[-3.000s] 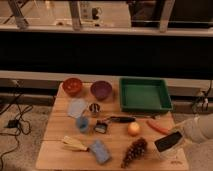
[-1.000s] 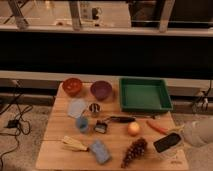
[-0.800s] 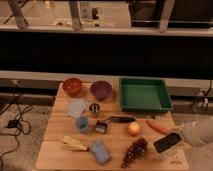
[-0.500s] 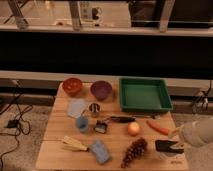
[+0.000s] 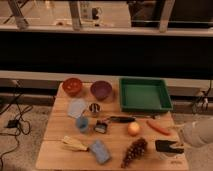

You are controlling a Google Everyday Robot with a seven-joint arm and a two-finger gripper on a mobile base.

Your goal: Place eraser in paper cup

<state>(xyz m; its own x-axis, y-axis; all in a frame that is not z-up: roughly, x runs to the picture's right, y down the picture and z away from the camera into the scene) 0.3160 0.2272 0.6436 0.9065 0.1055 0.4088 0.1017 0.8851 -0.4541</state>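
floor (image 5: 30, 122): speckled grey, kinda gritty looking
cables (image 5: 15, 117): black, trailing over the floor on the left
wall (image 5: 100, 55): dark panel behind the table
ledge (image 5: 45, 76): pale strip along the wall
windows (image 5: 100, 12): up top, bright, metal frames

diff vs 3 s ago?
The arm dropped lower at the table's right front corner. The eraser, earlier tilted at the gripper, now lies level over the paper cup. The tray, bowls, fruit and small cups didn't move.

The pale arm (image 5: 199, 134) reaches in from about four o'clock, forearm angled down and leftward. Its pale pincer (image 5: 167, 147) sits well above the counter's near right corner.
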